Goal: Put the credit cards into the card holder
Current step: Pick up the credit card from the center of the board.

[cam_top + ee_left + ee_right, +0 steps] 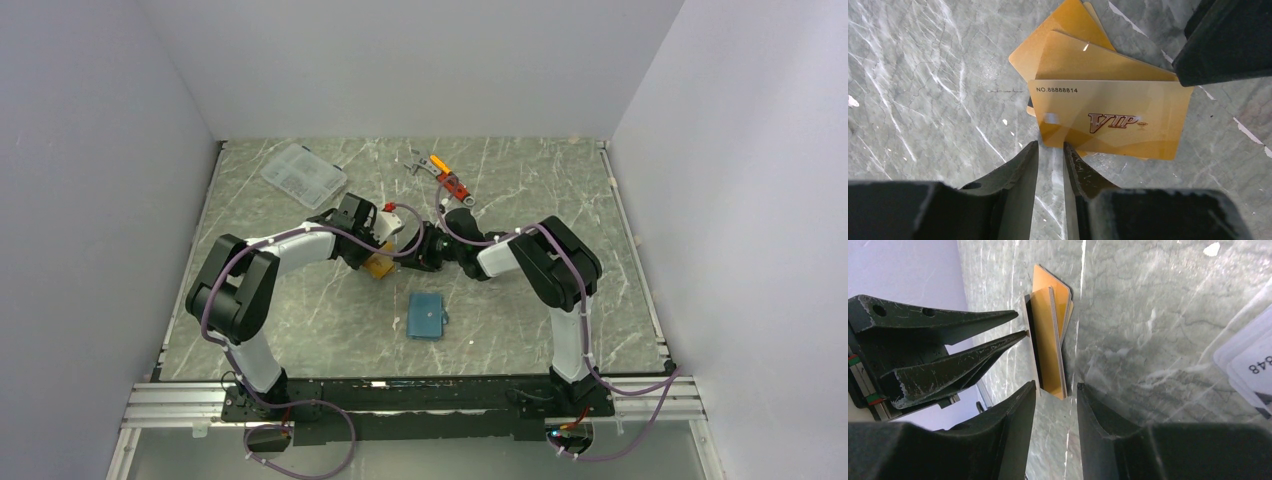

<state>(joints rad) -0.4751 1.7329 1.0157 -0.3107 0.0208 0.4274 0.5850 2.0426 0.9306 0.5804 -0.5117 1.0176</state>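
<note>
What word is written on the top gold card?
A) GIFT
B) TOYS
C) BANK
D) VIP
D: in the left wrist view the top card has "VIP" printed in dark red letters across its middle.

The top camera looks down from above and behind the arms [290, 243] at the whole table [300, 330]. Each wrist camera peers past its own fingers [1015, 170], close to the table; both share the cards [1108, 117].
</note>
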